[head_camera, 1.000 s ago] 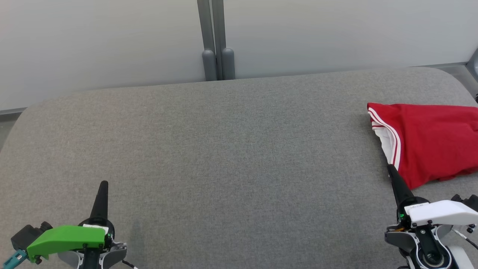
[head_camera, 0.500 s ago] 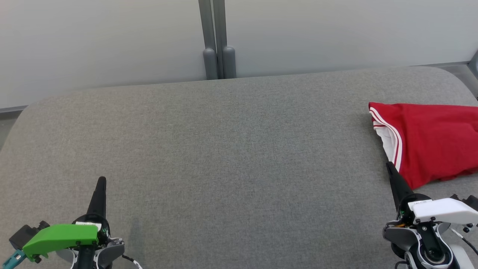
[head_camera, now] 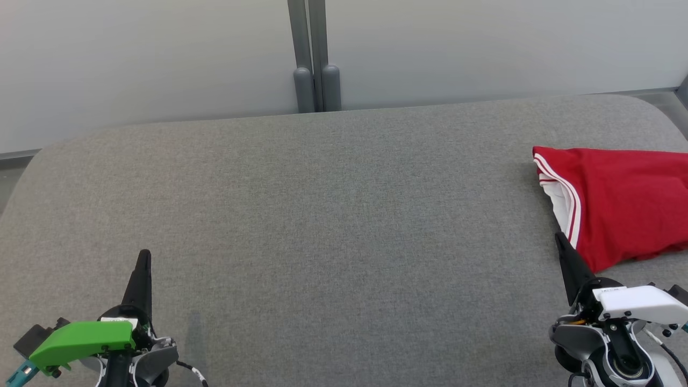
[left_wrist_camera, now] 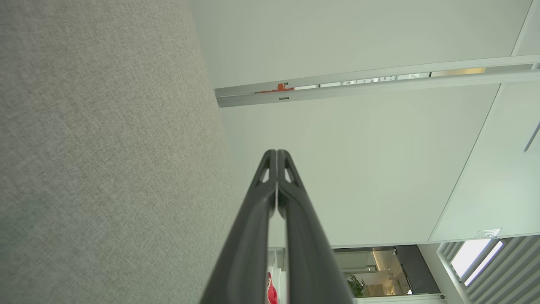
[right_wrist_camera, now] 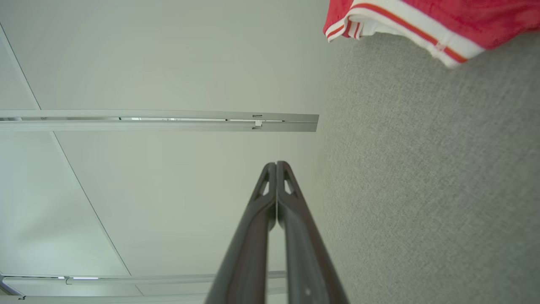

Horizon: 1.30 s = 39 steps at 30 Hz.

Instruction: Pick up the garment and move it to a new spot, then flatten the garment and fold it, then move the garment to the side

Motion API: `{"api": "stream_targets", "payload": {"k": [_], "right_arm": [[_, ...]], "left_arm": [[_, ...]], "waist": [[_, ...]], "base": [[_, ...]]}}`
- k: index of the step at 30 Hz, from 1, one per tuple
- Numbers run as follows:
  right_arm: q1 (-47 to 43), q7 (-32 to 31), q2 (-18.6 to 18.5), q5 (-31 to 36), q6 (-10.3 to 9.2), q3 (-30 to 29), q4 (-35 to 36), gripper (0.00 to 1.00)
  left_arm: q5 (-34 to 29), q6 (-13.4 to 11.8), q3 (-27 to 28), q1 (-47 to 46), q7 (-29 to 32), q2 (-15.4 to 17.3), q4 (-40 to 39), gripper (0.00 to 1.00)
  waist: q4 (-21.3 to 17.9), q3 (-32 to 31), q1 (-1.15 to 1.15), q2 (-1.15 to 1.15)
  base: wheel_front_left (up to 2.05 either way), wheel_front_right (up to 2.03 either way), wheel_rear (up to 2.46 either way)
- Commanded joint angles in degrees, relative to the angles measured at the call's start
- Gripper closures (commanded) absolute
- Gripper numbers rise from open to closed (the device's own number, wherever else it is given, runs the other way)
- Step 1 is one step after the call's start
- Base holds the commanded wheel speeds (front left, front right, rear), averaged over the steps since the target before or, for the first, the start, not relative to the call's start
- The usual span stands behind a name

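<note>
The garment point(head_camera: 623, 201) is red with a white, red-striped trim and lies folded at the right edge of the grey padded table point(head_camera: 333, 215). The right wrist view catches its trim, the garment point(right_wrist_camera: 405, 21) at the top right. My right gripper point(head_camera: 560, 238) is shut and empty, its tip just in front of the garment's lower left corner and apart from it; the right gripper point(right_wrist_camera: 276, 164) has its fingers pressed together. My left gripper point(head_camera: 144, 255) is shut and empty at the lower left, far from the cloth; the left gripper point(left_wrist_camera: 277, 152) also has both fingers touching.
Pale wall panels point(head_camera: 161, 59) with a grey post point(head_camera: 314, 59) stand behind the table's far edge. The wide grey surface lies between my two grippers. The table's rounded corners fall away at far left and far right.
Both grippers have barely moved, staying shut. The garment has not moved on the table.
</note>
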<state>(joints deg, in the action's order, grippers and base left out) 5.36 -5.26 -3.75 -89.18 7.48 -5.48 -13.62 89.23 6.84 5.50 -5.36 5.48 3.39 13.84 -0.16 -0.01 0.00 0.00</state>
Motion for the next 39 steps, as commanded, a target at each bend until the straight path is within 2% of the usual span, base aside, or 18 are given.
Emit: {"api": "stream_targets", "payload": {"k": [1, 10, 39], "right_arm": [[0.96, -0.34, 0.26, -1.12, 0.02, -0.32, -0.13, 1.0], [1.02, -1.17, 0.66, -3.88, 0.02, -0.85, -0.52, 1.0], [1.0, -1.29, 0.74, -3.4, 0.02, -0.97, -0.48, 1.0]], "left_arm": [[0.97, 0.42, 0.48, -0.96, 0.39, -0.03, 0.11, 1.0], [3.42, 0.9, 1.27, -1.27, 1.24, -0.56, 0.32, 1.0], [3.18, 0.82, 1.23, -1.19, 1.28, -0.56, 0.29, 1.0]], "waist": [[0.02, 0.03, 0.0, 0.0], [0.16, 0.19, 0.0, 0.0], [0.16, 0.19, 0.0, 0.0]], "base": [[0.0, 0.0, 0.0], [0.0, 0.0, 0.0], [0.0, 0.0, 0.0]]}}
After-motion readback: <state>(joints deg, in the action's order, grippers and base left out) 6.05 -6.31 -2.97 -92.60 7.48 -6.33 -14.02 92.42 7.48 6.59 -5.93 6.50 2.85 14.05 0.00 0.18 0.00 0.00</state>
